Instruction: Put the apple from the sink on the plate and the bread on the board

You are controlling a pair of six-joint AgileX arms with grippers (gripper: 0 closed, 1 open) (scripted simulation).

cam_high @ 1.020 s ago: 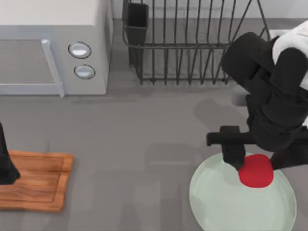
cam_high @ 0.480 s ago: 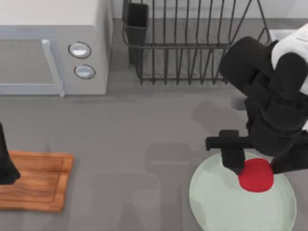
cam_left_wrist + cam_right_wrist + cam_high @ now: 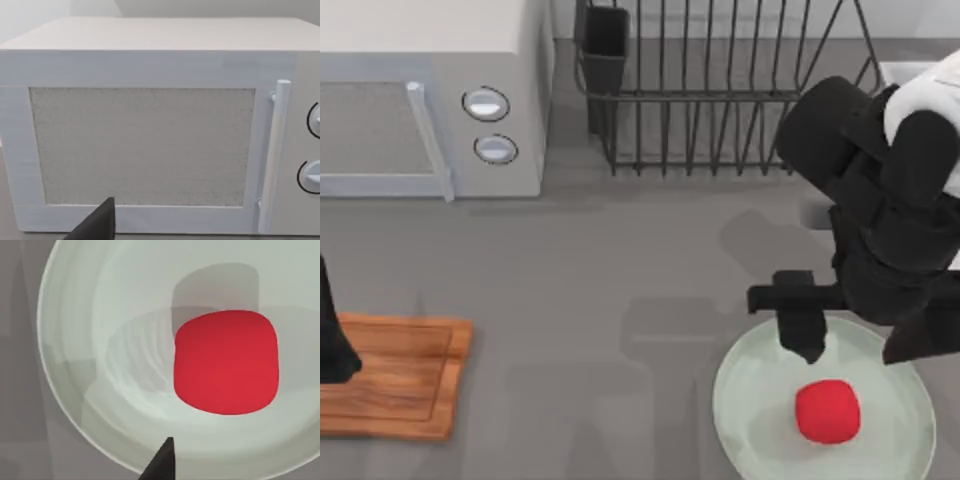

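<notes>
Apple (image 3: pixel 827 411) lies free on the pale green plate (image 3: pixel 740 400) in the lower right of the top view, a little below the right gripper (image 3: pixel 855 345), whose two dark fingers stand spread apart with nothing between them. In the right wrist view the red fruit (image 3: pixel 226 362) sits inside the plate's shallow rim (image 3: pixel 47 340), so this half of the job looks done.

What remains turns on the bread, and I cannot place it from these pictures. The wooden board (image 3: pixel 390 375) lies at the far lower left of the top view, its long side running left to right, well apart from the plate across bare grey counter. My left arm is by far the nearer one: its dark gripper (image 3: pixel 332 345) hangs at the left edge right over the board, while its wrist camera faces the white microwave (image 3: pixel 150 125). Whether those fingers are apart or together I cannot tell. A black dish rack (image 3: pixel 720 90) stands in the upper middle.
</notes>
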